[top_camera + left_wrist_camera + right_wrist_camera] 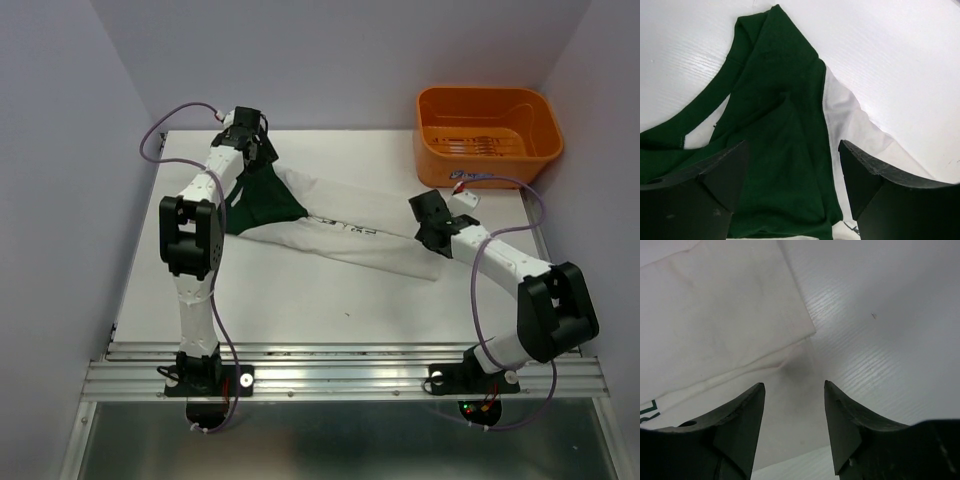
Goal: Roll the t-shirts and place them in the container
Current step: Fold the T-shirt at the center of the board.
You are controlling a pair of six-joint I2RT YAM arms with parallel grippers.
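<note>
Across the middle of the overhead frame: t-shirt (360, 235), count one. It is white cloth with a dark green neck and shoulder section and small dark lettering near mid-length. It lies gathered into a long, narrow band on the white surface (300, 300), running from upper left down toward centre right. The green end is at the left of the frame and the white hem end at the right.

Left gripper (262, 165), count one, stands at the green end. In the left wrist view (792, 150) its two fingers (715, 185) are spread wide and clamp nothing. Green cloth fills the gap between them and extends beyond it, with white cloth at the right finger. Whether the fingers touch the cloth cannot be told.

Right gripper (428, 222), count one, stands at the hem end. In the right wrist view (793, 390) its two fingers (735, 425) are apart and hold nothing. White cloth lies under and between them, with a folded hem corner ahead in the upper left of that frame.

Orange basket (487, 130), count one, sits at upper right of the overhead frame, just beyond the right gripper and apart from the t-shirt.
</note>
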